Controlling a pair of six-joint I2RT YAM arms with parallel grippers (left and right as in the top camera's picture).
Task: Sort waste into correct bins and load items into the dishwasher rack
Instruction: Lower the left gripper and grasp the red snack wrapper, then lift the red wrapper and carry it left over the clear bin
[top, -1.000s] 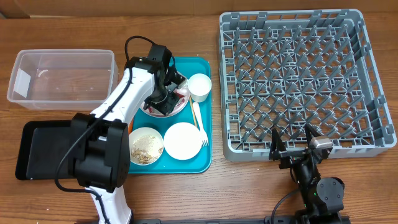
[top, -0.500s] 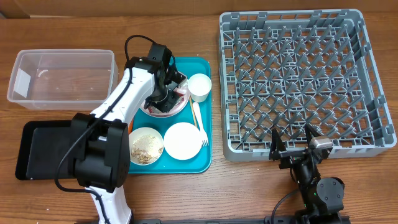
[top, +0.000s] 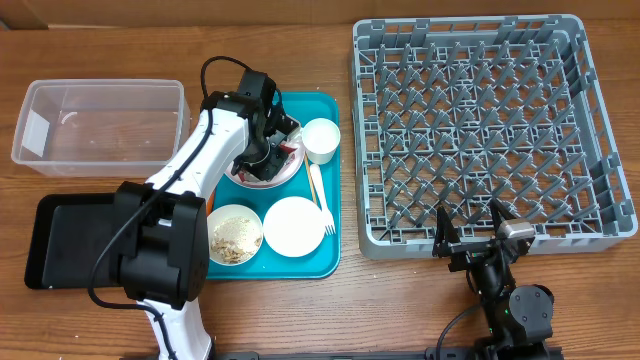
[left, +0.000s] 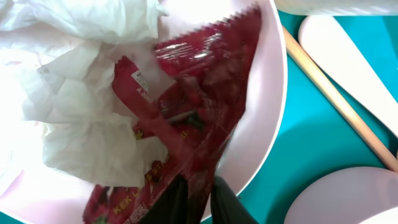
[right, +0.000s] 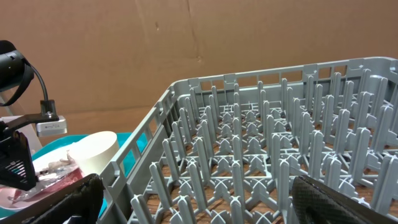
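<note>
In the left wrist view my left gripper (left: 200, 199) is shut on the lower edge of a red-and-silver wrapper (left: 199, 106). The wrapper lies in the pale pink bowl (left: 273, 93) beside crumpled white napkins (left: 81, 112). From overhead, that gripper (top: 268, 160) is down inside the bowl (top: 297, 160) on the teal tray (top: 325, 262). A thin wooden stick (left: 339, 106) and the white fork (top: 321, 200) lie right of the bowl. My right gripper (top: 470, 235) is open, with nothing in it, at the front edge of the grey dishwasher rack (top: 490, 130).
A white cup (top: 321, 139), a white plate (top: 294, 226) and a bowl of beige crumbs (top: 234, 235) share the teal tray. The clear tub (top: 98, 125) stands at the back left. The black tray (top: 75, 240) lies at the front left, partly under the left arm.
The left jaws have closed on the red wrapper in the pink bowl. The left arm has hardly shifted, and the right arm has not moved.
</note>
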